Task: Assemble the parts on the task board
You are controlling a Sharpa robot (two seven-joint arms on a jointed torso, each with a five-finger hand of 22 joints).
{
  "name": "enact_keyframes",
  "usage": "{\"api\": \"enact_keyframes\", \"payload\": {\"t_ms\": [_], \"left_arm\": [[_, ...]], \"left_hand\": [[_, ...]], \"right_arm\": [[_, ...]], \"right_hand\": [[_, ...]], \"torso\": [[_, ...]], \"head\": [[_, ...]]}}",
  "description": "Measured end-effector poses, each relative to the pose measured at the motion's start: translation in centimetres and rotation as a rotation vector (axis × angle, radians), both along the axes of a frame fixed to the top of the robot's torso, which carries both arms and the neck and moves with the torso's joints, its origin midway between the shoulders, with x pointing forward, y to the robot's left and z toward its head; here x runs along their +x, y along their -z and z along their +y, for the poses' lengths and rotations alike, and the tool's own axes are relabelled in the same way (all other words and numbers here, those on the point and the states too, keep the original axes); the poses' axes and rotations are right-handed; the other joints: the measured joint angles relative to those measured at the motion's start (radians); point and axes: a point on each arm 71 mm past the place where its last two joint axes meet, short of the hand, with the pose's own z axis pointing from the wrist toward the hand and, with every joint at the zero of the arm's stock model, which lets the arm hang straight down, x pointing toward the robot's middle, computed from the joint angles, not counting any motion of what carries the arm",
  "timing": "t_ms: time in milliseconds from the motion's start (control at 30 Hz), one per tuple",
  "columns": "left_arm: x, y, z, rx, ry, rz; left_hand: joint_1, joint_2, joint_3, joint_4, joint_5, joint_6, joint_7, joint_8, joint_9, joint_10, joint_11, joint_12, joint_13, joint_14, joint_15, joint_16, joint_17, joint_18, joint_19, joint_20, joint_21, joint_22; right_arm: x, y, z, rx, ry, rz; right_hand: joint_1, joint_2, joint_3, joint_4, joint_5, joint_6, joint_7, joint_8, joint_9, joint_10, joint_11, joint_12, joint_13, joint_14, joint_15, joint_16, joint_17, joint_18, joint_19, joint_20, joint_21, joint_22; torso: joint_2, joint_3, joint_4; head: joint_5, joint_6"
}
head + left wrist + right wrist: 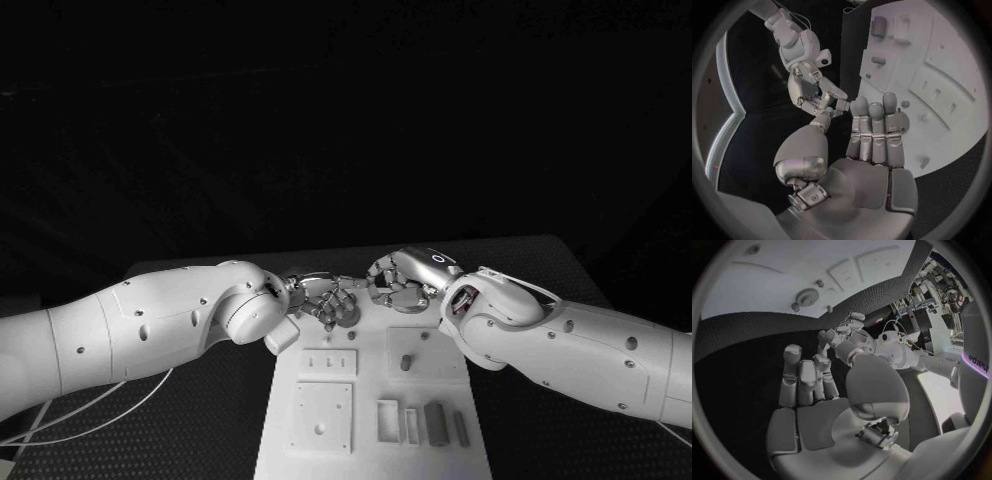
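Meeting fingertip to fingertip at the task board's (372, 440) twelve o'clock edge, left hand (323, 299) and right hand (400, 280) are hovering; whether they are pinching anything, I cannot tell.

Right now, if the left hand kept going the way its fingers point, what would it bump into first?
Probably the right hand. In the head view the left hand reaches toward it over the far end of the board, and their fingertips are already nearly meeting. Depth is hard to judge, so they may be touching.
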Motion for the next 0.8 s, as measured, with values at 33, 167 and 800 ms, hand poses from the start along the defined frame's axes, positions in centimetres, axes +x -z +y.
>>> {"api": "enact_keyframes", "payload": {"t_ms": [33,167,800], "left_arm": [[0.0,0.0,0.0,0.004,0.002,-0.002],[0.0,0.0,0.0,0.014,0.01,-0.01],[-0.2,0.0,-0.7,0.042,0.065,-0.029]], "left_hand": [[-0.018,0.005,-0.012,-0.005,0.077,-0.001,0.001,-0.009,0.014,-0.006,0.0,0.004,0.0,-0.009,0.0,0.012,-0.013,-0.001,-0.005,-0.001,0.0,0.009],[-0.119,0.002,-0.012,-0.017,0.369,-0.002,0.002,-0.041,0.06,-0.01,0.001,0.016,-0.001,-0.03,-0.001,0.055,-0.058,-0.002,-0.01,0.001,0.0,0.035],[-0.185,-0.03,0.125,-0.24,0.314,0.04,0.003,-0.15,0.145,-0.023,0.006,0.031,-0.033,-0.064,0.006,0.14,-0.186,-0.008,0.001,0.001,-0.031,0.053]], "right_arm": [[0.0,0.0,0.1,0.0,-0.002,0.0],[0.0,0.0,0.4,-0.002,-0.004,0.0],[0.2,0.2,1.6,-0.011,-0.018,0.004]], "right_hand": [[0.0,0.0,-0.001,-0.001,0.0,0.0,0.0,0.0,0.0,0.0,0.0,0.0,0.0,0.0,0.0,0.0,0.0,0.0,0.0,0.0,0.0,0.0],[0.0,0.0,-0.001,-0.001,0.0,0.0,0.0,0.0,0.0,0.0,0.0,0.0,0.0,0.0,0.0,0.0,0.0,0.0,-0.001,0.0,0.0,0.0],[0.008,0.0,-0.002,-0.003,0.0,0.0,0.0,0.0,0.0,0.0,0.0,0.0,0.0,0.0,0.0,0.0,0.0,0.0,-0.003,-0.002,0.0,0.0]], "torso": [[0.0,0.0,0.0],[0.0,0.0001,0.0001],[0.0,0.0001,0.001]], "head": [[0.0,0.0],[-0.002,-0.002],[-0.007,-0.01]]}}
